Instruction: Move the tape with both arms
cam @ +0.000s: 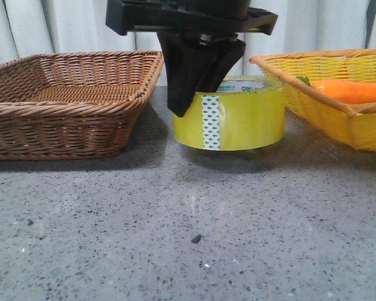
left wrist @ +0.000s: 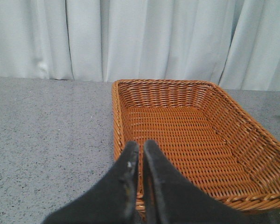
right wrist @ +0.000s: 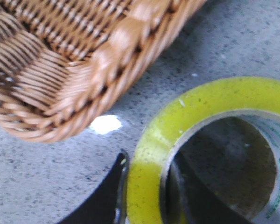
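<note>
The tape [cam: 238, 116] is a wide yellow roll with a white-green patterned strip on its side. It sits mid-table between two baskets, just above the grey tabletop with a shadow under it. My right gripper [cam: 197, 94] comes down from above and is shut on the roll's wall. In the right wrist view one finger [right wrist: 113, 198] presses the outside of the tape [right wrist: 200, 100] and the other is inside the core. My left gripper [left wrist: 141, 144] is shut and empty, held back from the brown basket [left wrist: 186, 130] and pointing level towards it. It does not show in the front view.
The brown wicker basket [cam: 69, 100] stands at the left, its corner close to the tape in the right wrist view [right wrist: 74, 56]. A yellow basket [cam: 338, 116] holding an orange carrot [cam: 354, 91] stands at the right. Curtains hang behind the table.
</note>
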Tool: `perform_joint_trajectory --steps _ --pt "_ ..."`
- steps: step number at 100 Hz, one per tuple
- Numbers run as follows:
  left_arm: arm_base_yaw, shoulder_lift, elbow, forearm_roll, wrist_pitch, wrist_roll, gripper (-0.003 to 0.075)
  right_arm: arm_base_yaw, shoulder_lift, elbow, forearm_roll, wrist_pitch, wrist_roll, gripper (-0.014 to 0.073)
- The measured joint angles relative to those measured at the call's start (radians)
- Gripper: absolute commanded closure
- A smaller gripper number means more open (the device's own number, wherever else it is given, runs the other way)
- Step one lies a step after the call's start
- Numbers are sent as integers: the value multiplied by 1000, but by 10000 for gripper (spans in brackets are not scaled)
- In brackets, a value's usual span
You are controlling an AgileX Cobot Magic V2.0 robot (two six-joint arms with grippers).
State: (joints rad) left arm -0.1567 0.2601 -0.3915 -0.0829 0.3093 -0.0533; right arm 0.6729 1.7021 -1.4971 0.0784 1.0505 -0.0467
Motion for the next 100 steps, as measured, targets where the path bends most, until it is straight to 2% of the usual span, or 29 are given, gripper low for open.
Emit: perform_joint_trajectory --steps 13,20,38,50,59,65,70,74,85,100 --pt "0 0 0 -15 0 0 741 0 0 0 -30 9 9 371" --pt "0 0 0 -22 0 0 740 0 0 -2 -36 9 10 319" --pt "0 0 -2 -30 0 0 732 0 0 -2 -40 9 10 310" --pt "0 0 -24 -60 7 0 635 0 -13 -6 -43 9 10 321" --pt "-10 0 -56 -90 13 10 464 0 -49 -6 -50 9 10 360" --pt "-28 0 -79 -100 13 27 336 0 -85 -6 -59 9 10 423" --pt "-49 0 -92 -105 13 34 275 0 -127 -6 -66 9 12 486" --pt "-63 0 -99 -117 2 36 258 0 -156 -6 -69 9 12 544" --pt "-112 5 -104 -158 -44 40 271 0 -247 -8 -78 23 12 669" --pt "-187 70 -124 -190 -74 42 282 0 -362 -8 -86 43 12 668"
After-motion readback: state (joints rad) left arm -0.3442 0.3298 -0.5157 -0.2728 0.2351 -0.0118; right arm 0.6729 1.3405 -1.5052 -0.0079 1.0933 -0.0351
